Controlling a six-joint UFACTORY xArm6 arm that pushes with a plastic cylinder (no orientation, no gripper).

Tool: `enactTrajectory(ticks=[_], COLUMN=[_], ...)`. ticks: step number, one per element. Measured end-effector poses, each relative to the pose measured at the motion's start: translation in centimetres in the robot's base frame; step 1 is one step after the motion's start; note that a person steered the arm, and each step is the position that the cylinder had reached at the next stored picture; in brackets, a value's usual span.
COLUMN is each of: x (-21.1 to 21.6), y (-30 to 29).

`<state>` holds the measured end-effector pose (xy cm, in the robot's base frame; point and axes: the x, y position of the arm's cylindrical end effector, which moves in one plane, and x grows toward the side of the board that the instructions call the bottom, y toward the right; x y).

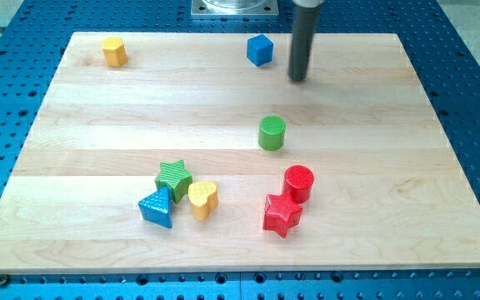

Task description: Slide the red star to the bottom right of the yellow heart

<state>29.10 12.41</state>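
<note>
Nearest you: red star [281,215], touching the red cylinder [299,183], at the right of the yellow heart [202,199] on the worktop [98,133]. No jaws; my tip [297,78] sits down at the worktop, beside the blue cube [259,50].

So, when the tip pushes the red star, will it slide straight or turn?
The red star probably slides easily: the wooden board looks smooth. Pushed on one point, it may turn, being uneven in outline. It seems to touch the red cylinder, which might move too. My tip is far from it.
</note>
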Motion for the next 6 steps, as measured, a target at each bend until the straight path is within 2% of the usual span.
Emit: enactTrajectory(ticks=[1, 2, 3, 4, 5, 6], x=[-5.2, -6.1, -3.0, 4.1, 15.2, 25.6], y=[-1.1, -6.3, -3.3, 1.2, 8.5, 3.3])
